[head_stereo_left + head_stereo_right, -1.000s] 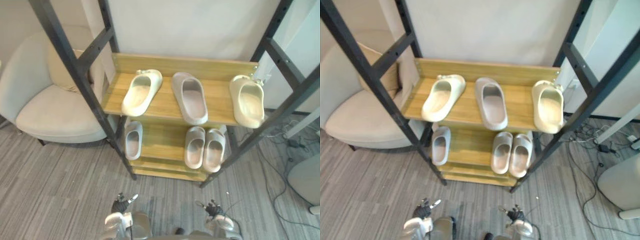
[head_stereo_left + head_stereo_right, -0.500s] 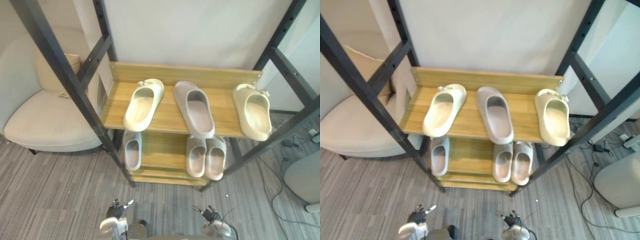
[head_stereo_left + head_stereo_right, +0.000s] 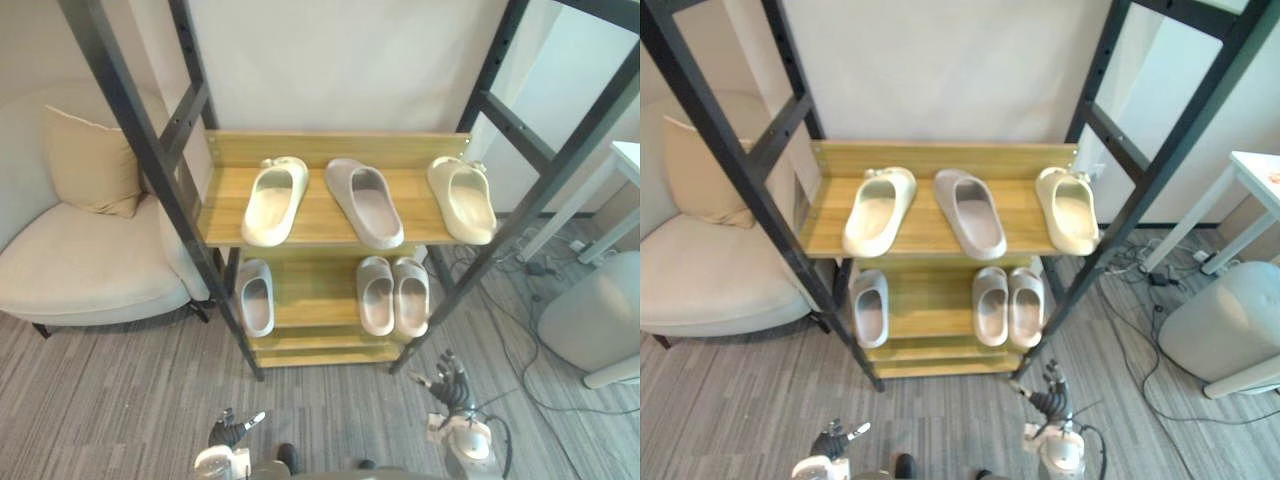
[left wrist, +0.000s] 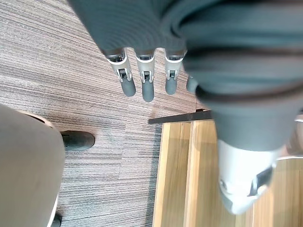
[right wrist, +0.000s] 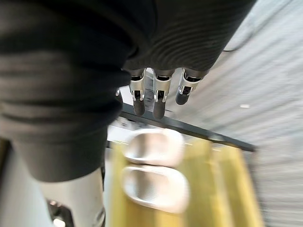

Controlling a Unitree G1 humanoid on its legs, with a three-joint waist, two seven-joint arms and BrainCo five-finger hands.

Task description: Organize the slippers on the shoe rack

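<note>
Slippers: six on the shoe rack [image 3: 148, 150], none in either hand.
Left hand [image 3: 228, 432]: low over the carpet [image 3: 120, 400], short of the rack's front left foot; fingers [image 4: 144, 85] straight and slack, empty. Apparently parked, with no target picked.
Right hand [image 3: 452, 384]: lifted toward the rack's front right post; fingers [image 5: 157, 101] straight, released, holding nothing. Closest to the lower shelf's right end, so probably the hand to lead.
Lower shelf [image 3: 312, 295]: grey pair [image 3: 377, 296] side by side at the right end, touching, seemingly sorted already; lone grey slipper [image 3: 254, 298] at the left end, well apart from them.
Top shelf [image 3: 318, 210]: cream slipper [image 3: 272, 200] at the left end, slanted; large grey slipper [image 3: 364, 202] in the middle, slanted the other way, reaching the front edge; second cream slipper [image 3: 462, 198] at the right end.
Why unsorted: cream mates kept apart by the grey one between them; no mate beside that grey one on this shelf.
Step in hand: approach only, nothing grasped yet.
Next move, as a judgement: clearing the middle grey slipper, then sliding the cream ones together.
Risk: knocking a slipper off the front edge while reaching past the posts.
Beside the rack: armchair [image 3: 80, 265] with cushion [image 3: 90, 160] on the left, pouf [image 3: 590, 320] on the right.
</note>
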